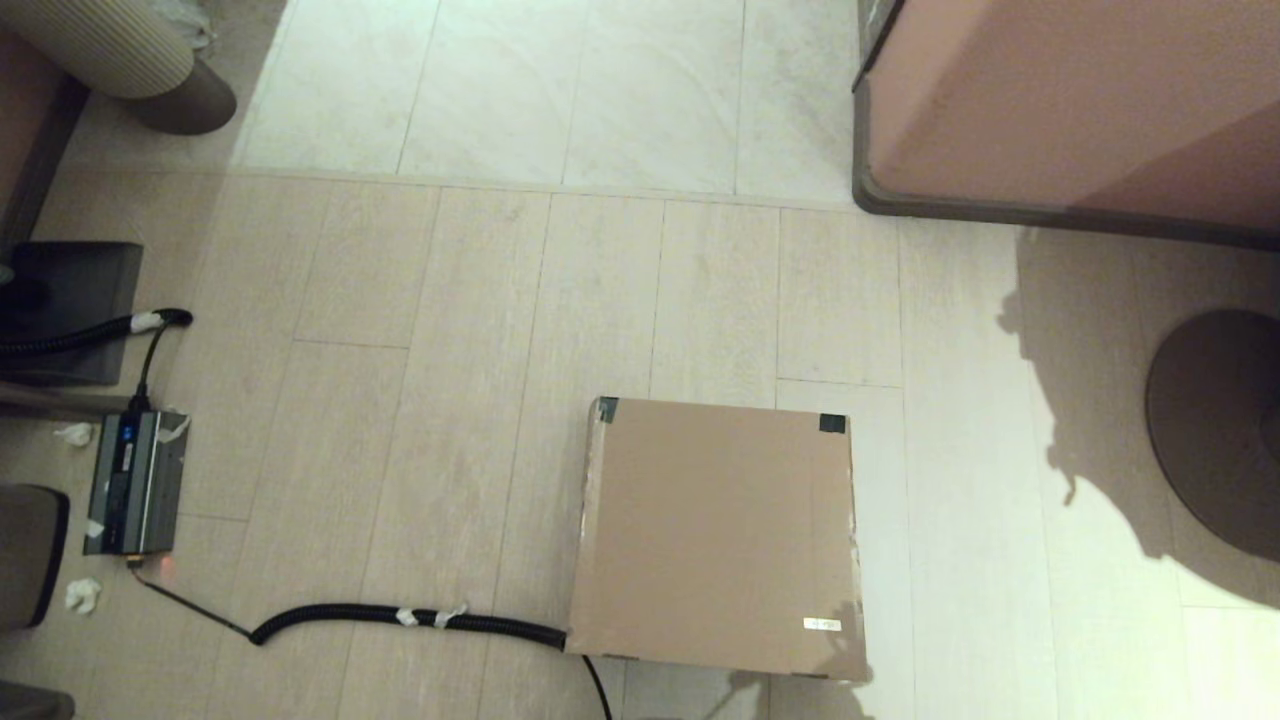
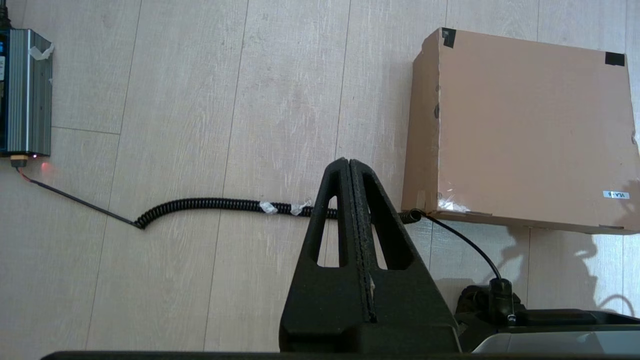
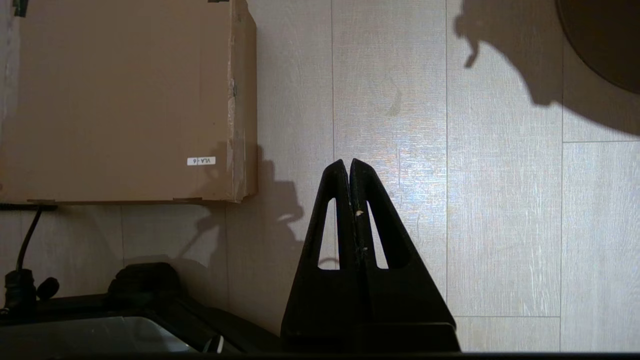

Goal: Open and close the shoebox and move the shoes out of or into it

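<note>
- The left gripper (image 2: 349,162) is clenched, fingers pressed together on nothing, hanging above the floor beside the shoebox (image 1: 717,535).
- The right gripper (image 3: 348,162) is likewise clenched and empty.
- The shoebox sits on the floor, lid down.

**One Box, No Shoes Showing**

You are looking at one shoebox (image 1: 715,535) lying closed on the floor, and it is carrying two black tape patches (image 1: 832,423) on its far lid corners and one small white label (image 1: 821,624). One coiled black cable (image 1: 420,617) is running up to it, with two white tape wraps on the coil. One grey metal power unit (image 1: 135,483) is sitting well apart on your left. Two grippers are showing, the left gripper (image 2: 348,162) and the right gripper (image 3: 347,163), each with its pair of jaws pressing together. One pinkish cabinet (image 1: 1070,100) and one round dark base (image 1: 1215,425) are standing on your right.
</note>
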